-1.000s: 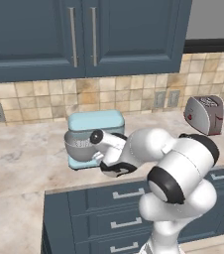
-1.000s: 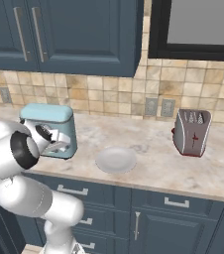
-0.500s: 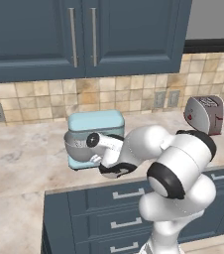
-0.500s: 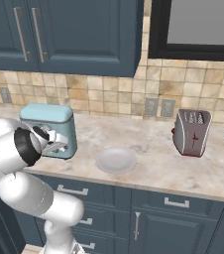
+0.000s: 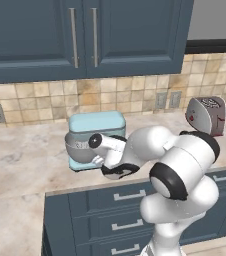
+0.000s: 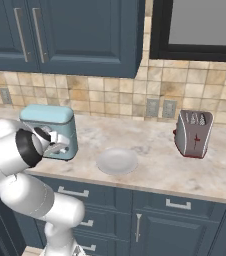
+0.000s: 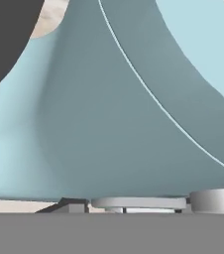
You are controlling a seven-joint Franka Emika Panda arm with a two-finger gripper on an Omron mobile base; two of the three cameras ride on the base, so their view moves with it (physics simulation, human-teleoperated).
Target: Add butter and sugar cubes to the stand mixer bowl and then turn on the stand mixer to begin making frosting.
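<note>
The gripper (image 5: pixel 96 142) sits hard against the side of the mixer (image 5: pixel 95 122), near the bowl (image 5: pixel 80 149) tucked under the head. In the hand view the light-blue body (image 7: pixel 109 124) looms right ahead, so the hand is very close, likely reaching for the switch. Whether the fingers are open or closed I cannot tell — they are hidden against the mixer from both base cameras and do not rise clear in the hand view.

The main risk, as I judge it, is a blind push. With so little clearance, a stroke off the control would shove the whole mixer back along the counter (image 5: pixel 25 165) or skid it toward the edge rather than flip anything.

Butter and sugar cubes are not visible; the bowl's inside is hidden, so I cannot say they are in — starting the mixer without them would waste the step. The plate (image 6: pixel 117 161) and toaster (image 6: pixel 192 133) stand well apart, out of harm.
</note>
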